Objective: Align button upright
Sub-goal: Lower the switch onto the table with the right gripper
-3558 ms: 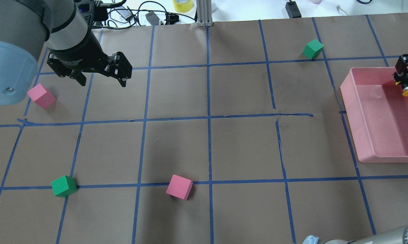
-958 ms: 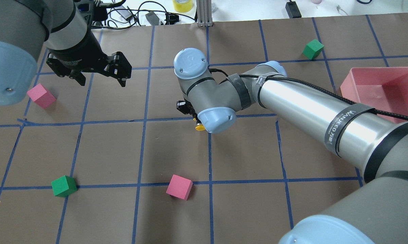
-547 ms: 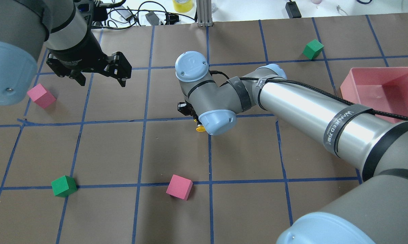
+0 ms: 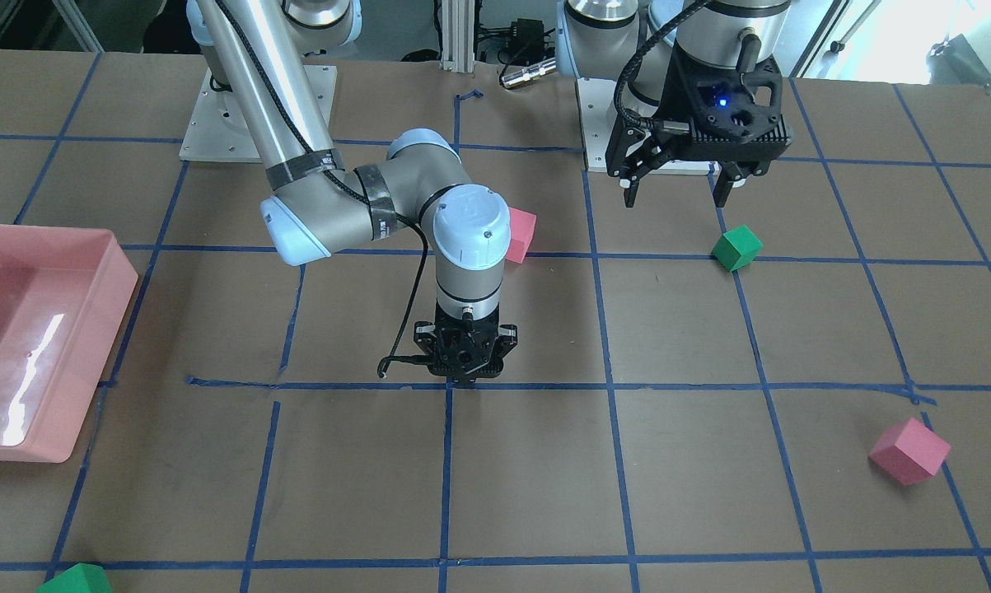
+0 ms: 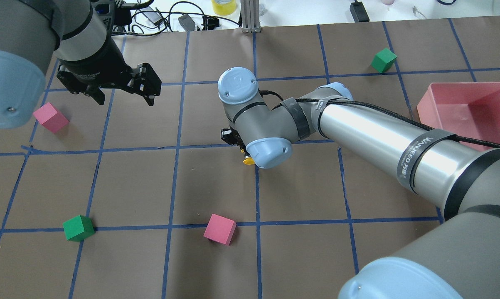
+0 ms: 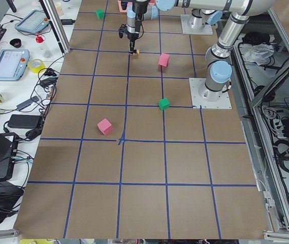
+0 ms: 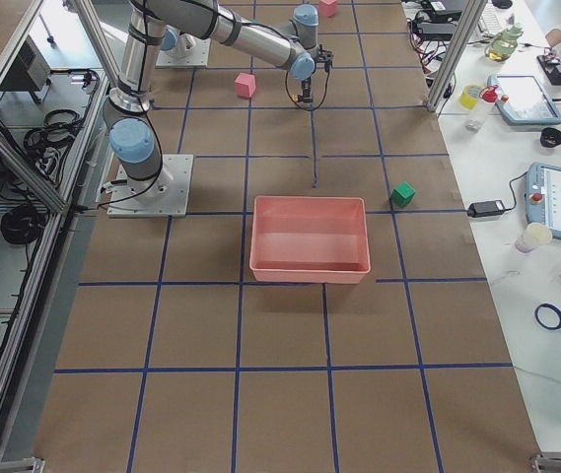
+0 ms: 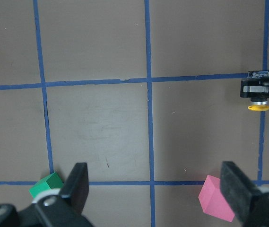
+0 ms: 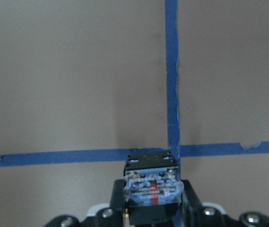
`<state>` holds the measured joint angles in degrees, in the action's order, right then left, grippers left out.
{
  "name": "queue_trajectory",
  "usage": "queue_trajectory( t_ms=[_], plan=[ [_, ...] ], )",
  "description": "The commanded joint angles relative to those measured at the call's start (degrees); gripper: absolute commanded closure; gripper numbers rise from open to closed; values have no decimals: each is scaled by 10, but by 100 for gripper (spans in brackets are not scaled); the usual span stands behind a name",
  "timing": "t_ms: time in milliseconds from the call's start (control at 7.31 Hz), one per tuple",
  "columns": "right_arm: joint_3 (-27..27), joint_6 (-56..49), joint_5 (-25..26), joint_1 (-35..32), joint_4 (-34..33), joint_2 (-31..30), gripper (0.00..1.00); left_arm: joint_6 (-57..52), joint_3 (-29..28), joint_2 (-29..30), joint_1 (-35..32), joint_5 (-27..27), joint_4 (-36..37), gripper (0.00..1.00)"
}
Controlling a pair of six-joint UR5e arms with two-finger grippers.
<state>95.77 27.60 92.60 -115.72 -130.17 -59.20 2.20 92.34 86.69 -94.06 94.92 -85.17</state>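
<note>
Entry: the yellow-capped black push-button switch [image 5: 247, 161] is being gripped in the right claw [image 4: 464, 375], whose fingers are being pressed narrowly against the switch's body. It is being held over a crossing of blue tape lines [image 9: 171, 94] near the middle of the brown paper-covered tabletop [image 5: 299, 187].

In the right wrist view the switch's silvery contact end is being presented to the camera. The cap is being pointed sideways, with the axis roughly level. The cap is being held close to the tabletop; contact cannot be told.

The left claw [image 5: 125, 99] is being held wide and empty over the far left of the tabletop, well apart from the switch. The pink plastic tray [image 5: 466, 95] is lying well apart, at the right.

Judgement: carrying appears done. Orienting, setting down, release and withdrawal are left.
</note>
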Motion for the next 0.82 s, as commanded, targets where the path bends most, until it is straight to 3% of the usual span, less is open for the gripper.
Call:
queue_trajectory(
  t_ms=[0, 684],
  plan=[
    [2, 0, -1, 1, 0, 0, 100, 0, 0, 0, -1, 0, 0, 0],
    [14, 0, -3, 1, -4, -2, 100, 0, -1, 1, 0, -1, 1, 0]
  ],
)
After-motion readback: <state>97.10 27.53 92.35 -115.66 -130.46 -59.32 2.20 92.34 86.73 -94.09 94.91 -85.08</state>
